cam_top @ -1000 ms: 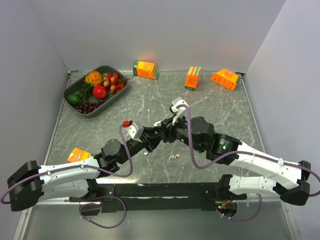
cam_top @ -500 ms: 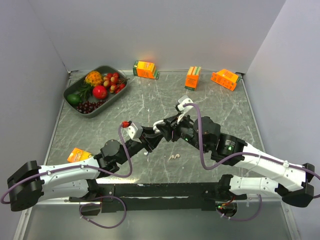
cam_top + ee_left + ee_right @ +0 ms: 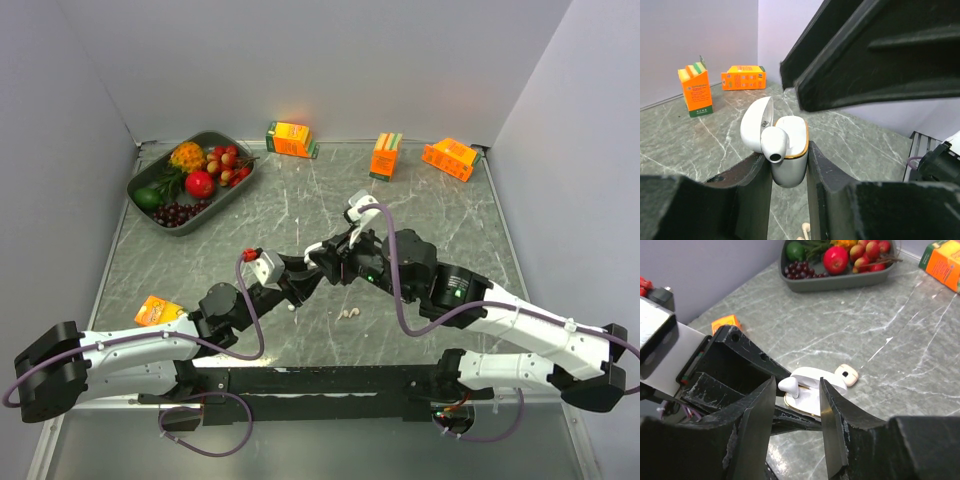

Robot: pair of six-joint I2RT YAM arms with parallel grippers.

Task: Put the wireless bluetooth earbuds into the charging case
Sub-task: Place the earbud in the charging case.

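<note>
clamping the glossy white charging case [image 3: 792, 132] with its gold rim, the left gripper [image 3: 788, 162] has both black fingers pressed hard on the case's sides, lid flipped open, held above the grey marbled table [image 3: 900, 340]. a small white plastic earbud [image 3: 774, 146] sits at the mouth of the case, bulb poking out, not yet seated by the look of it. the right gripper [image 3: 796, 390] hangs just over it, fingers spread either side and not pinching the earbud as far as i can see. to finish well: hold the case level and steady, line the stem up with its socket, then nudge straight down, gently, clear of the lid. a stubby pale-beige piece [image 3: 846, 375] waits on the table just beyond.
</note>
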